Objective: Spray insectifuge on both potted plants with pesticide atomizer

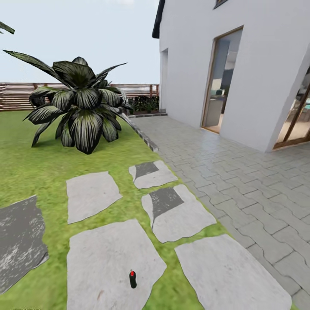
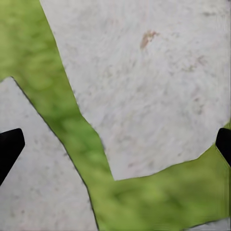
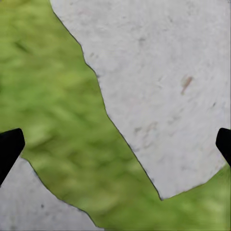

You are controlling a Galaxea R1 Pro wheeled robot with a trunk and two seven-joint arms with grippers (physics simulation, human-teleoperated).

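The pesticide atomizer (image 1: 132,279) stands on a stepping stone (image 1: 113,262) at six o'clock; both grippers (image 2: 115,144) (image 3: 115,144) apparently spread empty. Approach underway; next, reaching down to grasp.

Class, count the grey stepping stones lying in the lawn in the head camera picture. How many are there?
6 stepping stones: far left edge, left middle, bearing the atomizer, far centre, centre, lower right. More may lie outside the picture.
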